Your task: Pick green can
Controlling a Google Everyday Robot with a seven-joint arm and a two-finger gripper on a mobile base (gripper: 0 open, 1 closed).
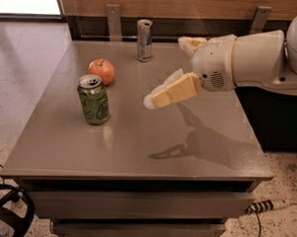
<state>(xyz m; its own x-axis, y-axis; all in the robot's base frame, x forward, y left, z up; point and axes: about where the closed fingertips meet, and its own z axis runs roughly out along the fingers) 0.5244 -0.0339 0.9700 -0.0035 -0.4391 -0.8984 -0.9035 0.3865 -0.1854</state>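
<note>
The gripper (166, 71) is hovering above the middle of the table (137, 157), carried in from the right on the white arm (254, 61). It is holding nothing. One pale yellow finger (172, 92) is pointing down and left toward the table's near-left part. The other is showing at the top of the wrist, well apart from the first, so the jaws are standing spread. The wrist is hiding part of that far finger, so the gape is probably wide, though I am not judging how wide.

The green can (93, 99) is standing upright on the left part of the table, well apart from the gripper and lower than it. An apple (101, 71) is sitting just behind the can, near it but seemingly not touching. A silver can (144, 40) is standing by the far edge, well clear of both.

I am reading this as the reach step: no grasp is under way yet, and the whole pick is lying ahead. The next move is calling for travel left and downward, until the spread jaws are straddling the green can at mid-height, one finger on each side. The line in from the right is looking free. The apple behind the can is calling for care, since a finger passing on that side could be nudging it. Only then is closing in order, and after that a straight lift.
</note>
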